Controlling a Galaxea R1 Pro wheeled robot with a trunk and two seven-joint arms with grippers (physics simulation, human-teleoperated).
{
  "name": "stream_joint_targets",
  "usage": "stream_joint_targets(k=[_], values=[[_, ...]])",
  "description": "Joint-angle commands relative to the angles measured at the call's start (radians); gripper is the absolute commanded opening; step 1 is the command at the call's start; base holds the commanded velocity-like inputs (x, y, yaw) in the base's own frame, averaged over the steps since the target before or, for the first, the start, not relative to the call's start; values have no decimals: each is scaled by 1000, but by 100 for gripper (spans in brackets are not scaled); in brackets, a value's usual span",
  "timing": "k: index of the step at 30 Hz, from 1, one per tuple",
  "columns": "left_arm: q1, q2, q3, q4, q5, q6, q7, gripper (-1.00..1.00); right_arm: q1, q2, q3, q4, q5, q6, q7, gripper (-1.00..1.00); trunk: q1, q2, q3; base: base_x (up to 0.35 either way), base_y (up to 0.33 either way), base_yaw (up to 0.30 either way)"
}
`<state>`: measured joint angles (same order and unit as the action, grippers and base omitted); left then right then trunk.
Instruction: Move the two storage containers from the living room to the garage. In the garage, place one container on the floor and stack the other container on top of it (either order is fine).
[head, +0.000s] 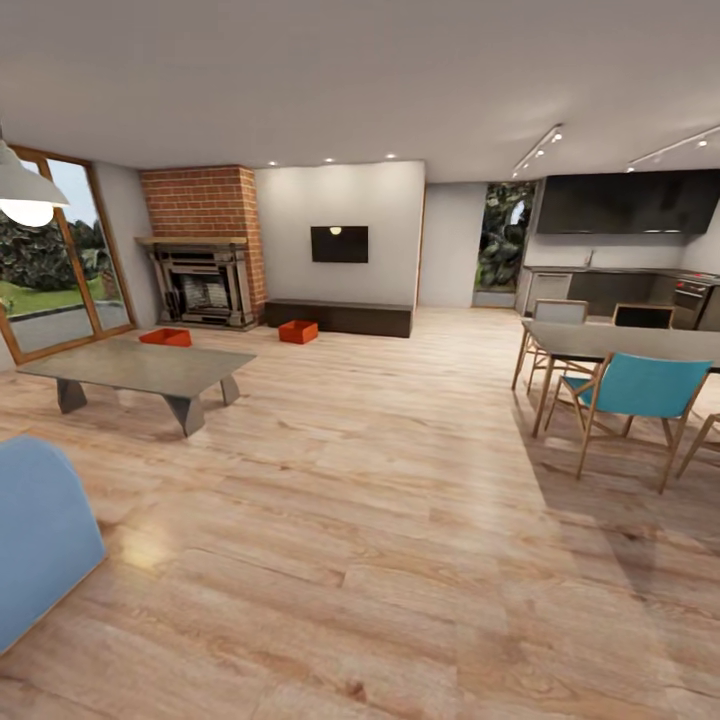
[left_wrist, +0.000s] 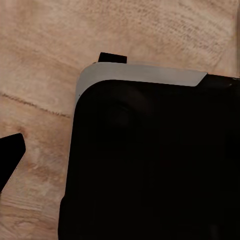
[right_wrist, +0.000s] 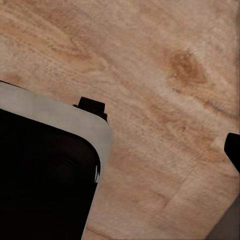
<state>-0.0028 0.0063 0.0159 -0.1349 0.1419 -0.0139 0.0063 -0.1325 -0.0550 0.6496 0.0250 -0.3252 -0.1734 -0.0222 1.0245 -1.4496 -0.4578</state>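
Two red-orange storage containers stand on the light wood floor at the far end of the living room. One container (head: 165, 337) lies behind the low grey table, in front of the brick fireplace. The other container (head: 298, 331) sits before the long dark cabinet under the wall TV. Both are far from me. My left gripper (left_wrist: 120, 165) hangs over my black base, and one dark fingertip (left_wrist: 10, 160) shows at the frame's edge. My right gripper (right_wrist: 120, 155) hangs the same way, with one fingertip (right_wrist: 233, 150) at the edge. Nothing is between the fingers.
A low grey coffee table (head: 140, 368) stands left of centre. A blue sofa corner (head: 40, 535) is at the near left. A dining table (head: 620, 342) with chairs, one of them a teal chair (head: 635, 390), fills the right. Wide wood floor (head: 380, 480) runs between them.
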Motion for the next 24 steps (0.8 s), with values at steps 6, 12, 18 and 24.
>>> stream_joint_targets(k=[6, 12, 18, 24], values=[[0, 0, 1, 0, 7, -1, 1, 100, -1, 0, 8, 3, -6, -6, -1, 100, 1, 0, -1, 323, 0, 0], [0, 0, 1, 0, 7, -1, 1, 100, -1, -1, 8, 3, -7, -7, -1, 100, 1, 0, -1, 323, 0, 0], [0, 0, 1, 0, 7, -1, 1, 100, -1, -2, 8, 3, -12, -8, -1, 100, 1, 0, -1, 323, 0, 0], [0, 0, 1, 0, 7, -1, 0, 100, -1, -1, 8, 3, -11, -8, -1, 100, 1, 0, -1, 323, 0, 0]])
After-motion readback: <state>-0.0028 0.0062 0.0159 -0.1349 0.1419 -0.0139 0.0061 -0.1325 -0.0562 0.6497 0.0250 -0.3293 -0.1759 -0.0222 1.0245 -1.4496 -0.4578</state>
